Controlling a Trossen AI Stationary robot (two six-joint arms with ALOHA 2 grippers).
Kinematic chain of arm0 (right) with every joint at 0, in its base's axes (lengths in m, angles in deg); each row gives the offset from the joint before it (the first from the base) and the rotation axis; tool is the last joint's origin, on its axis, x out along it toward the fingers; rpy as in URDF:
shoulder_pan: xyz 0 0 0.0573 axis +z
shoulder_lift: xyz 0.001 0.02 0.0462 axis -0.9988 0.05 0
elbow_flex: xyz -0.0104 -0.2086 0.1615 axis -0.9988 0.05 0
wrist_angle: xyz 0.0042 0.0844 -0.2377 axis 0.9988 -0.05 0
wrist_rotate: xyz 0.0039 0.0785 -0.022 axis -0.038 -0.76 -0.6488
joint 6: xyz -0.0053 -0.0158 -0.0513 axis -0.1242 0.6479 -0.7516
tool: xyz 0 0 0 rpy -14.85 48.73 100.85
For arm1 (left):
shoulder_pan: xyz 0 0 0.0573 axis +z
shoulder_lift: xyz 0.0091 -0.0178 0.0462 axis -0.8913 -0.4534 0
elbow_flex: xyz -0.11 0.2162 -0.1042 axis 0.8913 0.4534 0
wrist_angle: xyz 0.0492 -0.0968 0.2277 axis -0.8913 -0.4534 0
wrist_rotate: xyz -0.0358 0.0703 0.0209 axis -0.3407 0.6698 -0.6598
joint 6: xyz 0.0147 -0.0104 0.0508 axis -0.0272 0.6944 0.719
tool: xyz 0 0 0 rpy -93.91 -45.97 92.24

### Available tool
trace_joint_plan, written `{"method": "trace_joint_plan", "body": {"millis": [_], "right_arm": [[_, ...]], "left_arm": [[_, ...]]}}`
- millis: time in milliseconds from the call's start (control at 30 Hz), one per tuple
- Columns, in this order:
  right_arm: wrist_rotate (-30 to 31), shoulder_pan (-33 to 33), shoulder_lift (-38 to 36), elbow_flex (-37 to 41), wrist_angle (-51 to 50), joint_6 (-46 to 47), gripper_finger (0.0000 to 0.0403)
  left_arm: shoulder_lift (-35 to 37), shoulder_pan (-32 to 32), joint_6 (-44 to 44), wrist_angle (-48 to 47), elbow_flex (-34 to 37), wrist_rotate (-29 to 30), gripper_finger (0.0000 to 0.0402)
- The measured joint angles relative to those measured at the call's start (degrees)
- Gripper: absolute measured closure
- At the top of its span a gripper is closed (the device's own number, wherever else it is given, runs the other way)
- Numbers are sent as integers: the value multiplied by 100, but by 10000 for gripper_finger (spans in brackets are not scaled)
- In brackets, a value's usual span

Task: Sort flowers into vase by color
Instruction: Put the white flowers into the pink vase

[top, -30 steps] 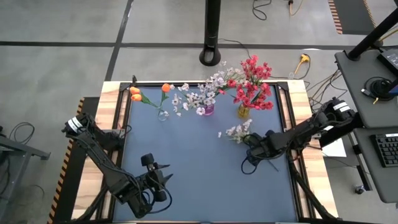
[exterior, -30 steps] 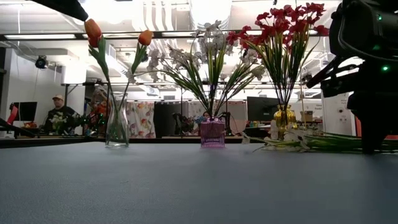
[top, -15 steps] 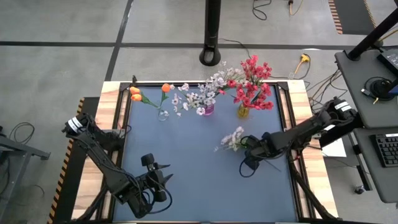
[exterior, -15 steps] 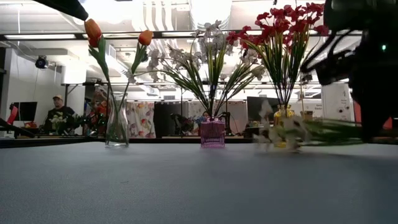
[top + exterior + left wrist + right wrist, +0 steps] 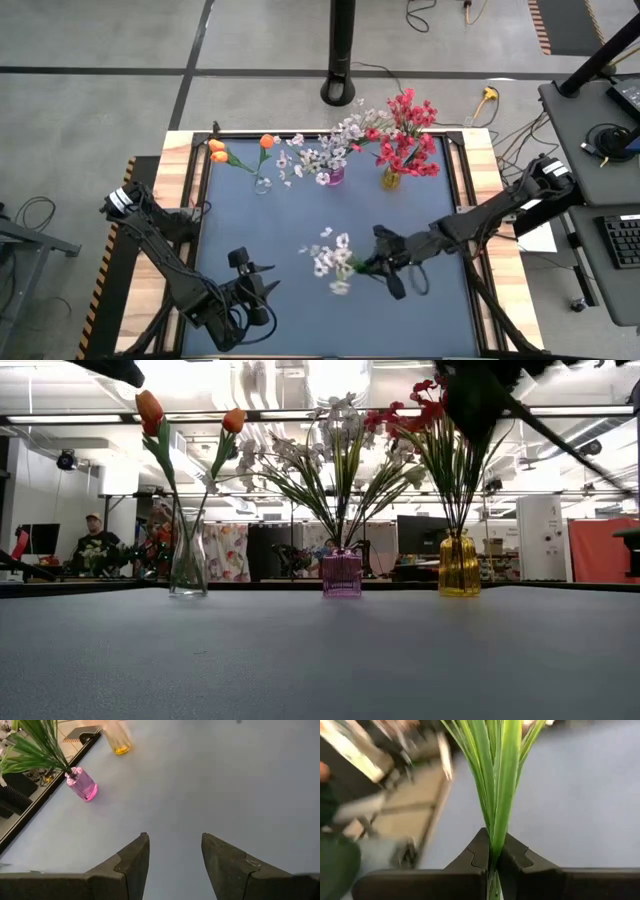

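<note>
White spray (image 5: 330, 262) is off the mat (image 5: 300, 230), over its middle, clamped at the green stem (image 5: 497, 795) by the right gripper (image 5: 378, 262), fingers (image 5: 479, 851) pressed tight on both sides of the leaves. Along the far edge stand 3 vases: clear vase (image 5: 187, 570) with 2 orange buds (image 5: 149, 406), pink vase (image 5: 342, 574) with pale sprays (image 5: 335, 150), yellow vase (image 5: 459, 565) with red blossoms (image 5: 408, 135). Left gripper (image 5: 255, 285) sits at the near-left corner of the mat, fingers (image 5: 131, 862) apart and empty.
</note>
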Motion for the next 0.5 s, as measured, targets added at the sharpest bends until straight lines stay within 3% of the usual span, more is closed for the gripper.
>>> {"method": "trace_joint_plan", "body": {"millis": [267,500], "right_arm": [[-87,-2,33,0,2991,-2835,390],[-379,-2,157,0,3378,-3293,390]], "left_arm": [[0,27,1396,1177,4,8,238],[0,237,3245,2547,11,-13,238]]}}
